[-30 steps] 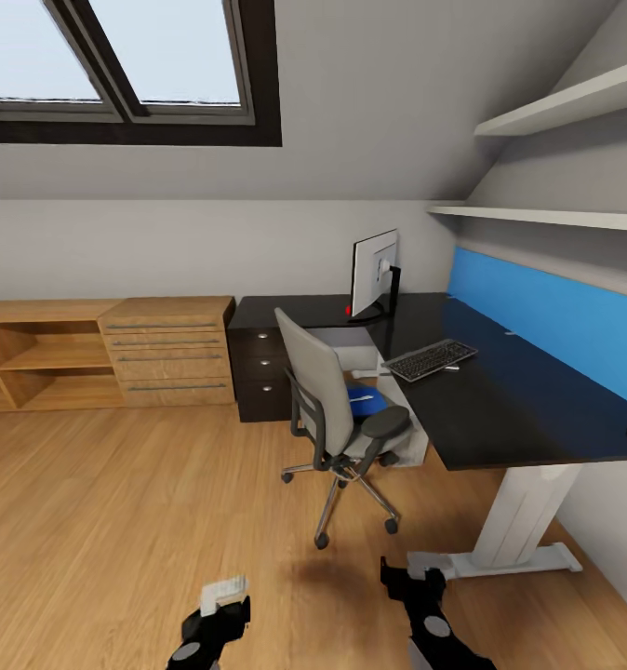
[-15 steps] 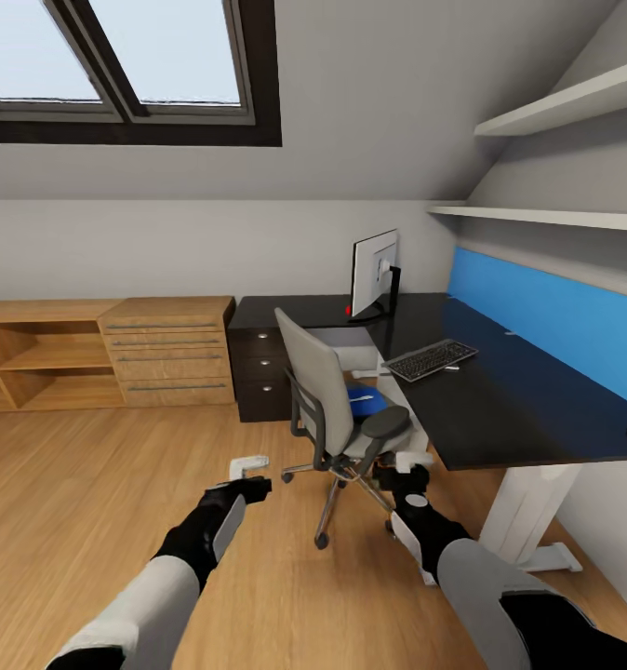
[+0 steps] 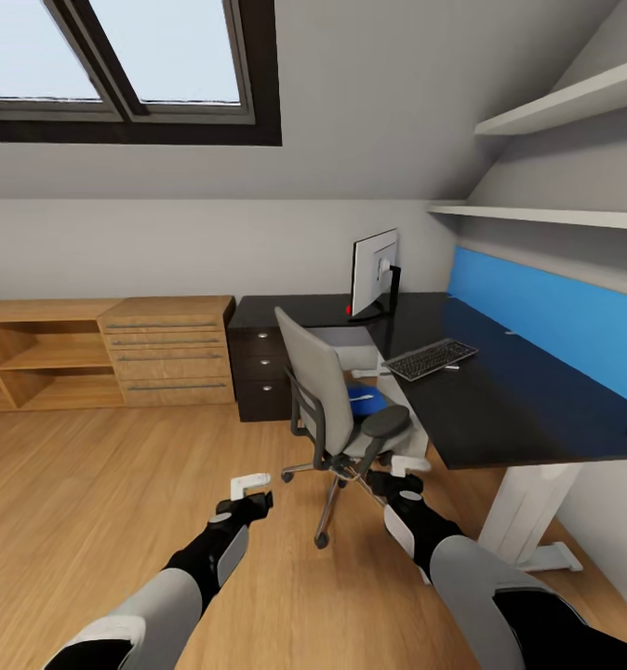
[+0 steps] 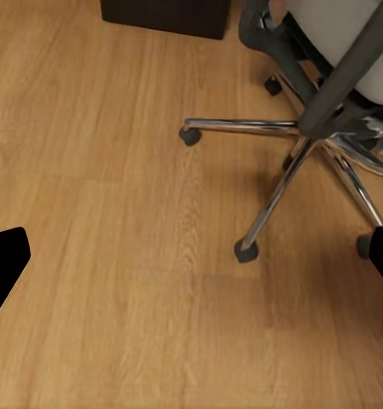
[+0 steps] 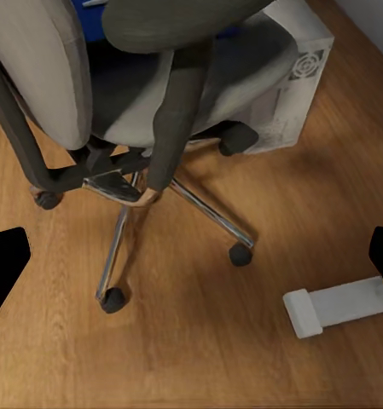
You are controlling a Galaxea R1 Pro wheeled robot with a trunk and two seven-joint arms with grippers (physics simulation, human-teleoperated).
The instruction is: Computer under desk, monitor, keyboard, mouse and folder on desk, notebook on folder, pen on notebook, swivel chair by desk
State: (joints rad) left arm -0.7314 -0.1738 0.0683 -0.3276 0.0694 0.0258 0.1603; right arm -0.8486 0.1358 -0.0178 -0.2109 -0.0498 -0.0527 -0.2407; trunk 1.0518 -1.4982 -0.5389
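— Head view gives us the whole corner: the swivel chair (image 3: 337, 409) stands just in front of the desk (image 3: 500, 409), with the blue folder (image 3: 365, 402) lying on its seat. On the desk we see the monitor (image 3: 374, 272) at the back corner and the keyboard (image 3: 432, 359) nearer us, well apart from it.

— What do our wrist views add?

— Right wrist view shows the computer (image 5: 289, 85) on the floor under the desk, just behind the chair, and the desk's white foot (image 5: 340, 305) beside the chrome star base. Left wrist view shows that base's castors and the dark drawer unit (image 4: 165, 13) beyond the chair.

— What is hard to make out?

— A dark thing at the desk's right end is cut off by the frame; we cannot name it. The folder is mostly hidden by the armrest.

— And our grippers?

— Left gripper (image 3: 250, 491) and right gripper (image 3: 399, 471) both hover near the chair with fingers spread, holding nothing. Bare wooden floor (image 3: 118, 484) lies open left of the chair.
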